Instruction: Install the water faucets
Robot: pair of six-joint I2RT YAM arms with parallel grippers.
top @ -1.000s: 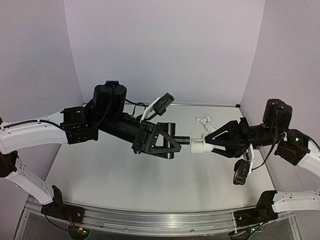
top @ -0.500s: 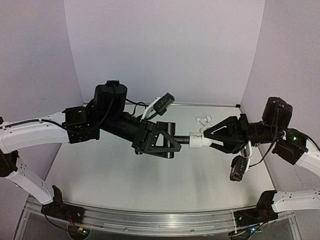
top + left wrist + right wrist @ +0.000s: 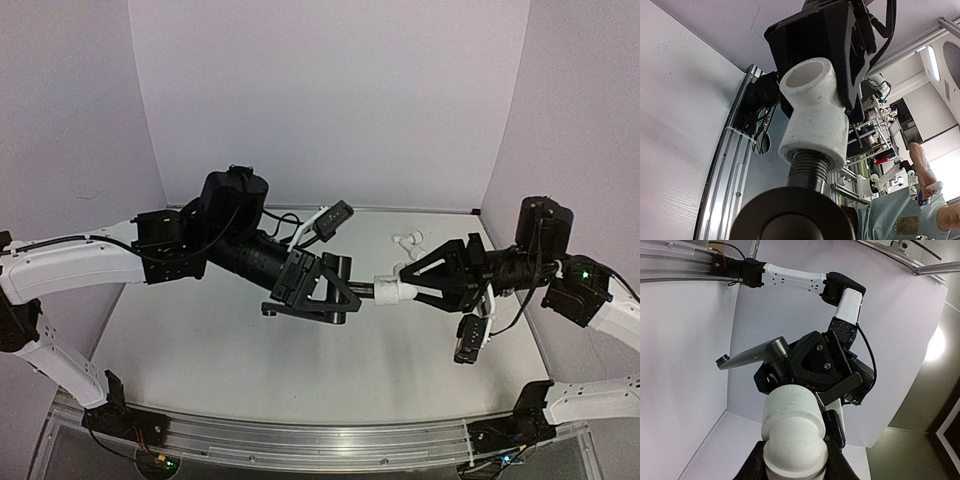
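Note:
A dark grey faucet (image 3: 352,290) hangs above the table, and my left gripper (image 3: 338,288) is shut on its body. Its threaded end (image 3: 807,170) sits in the mouth of a white elbow fitting (image 3: 393,291). My right gripper (image 3: 408,288) is shut on that fitting from the right, with dark fingers (image 3: 752,465) on either side of the fitting (image 3: 795,435). In the right wrist view the faucet's long spout (image 3: 747,357) points left past the left gripper (image 3: 820,365). The left wrist view shows the fitting (image 3: 815,120) with its open side port facing up.
Another small white fitting (image 3: 405,241) lies on the table behind the joined parts. Pale walls close the table at the back and both sides. A metal rail (image 3: 300,445) runs along the near edge between the arm bases.
Faucet and fitting stay joined and have drifted slightly left. The left arm's elbow has moved right and its gripper has tilted. The right gripper has rolled, swinging its wrist camera left.

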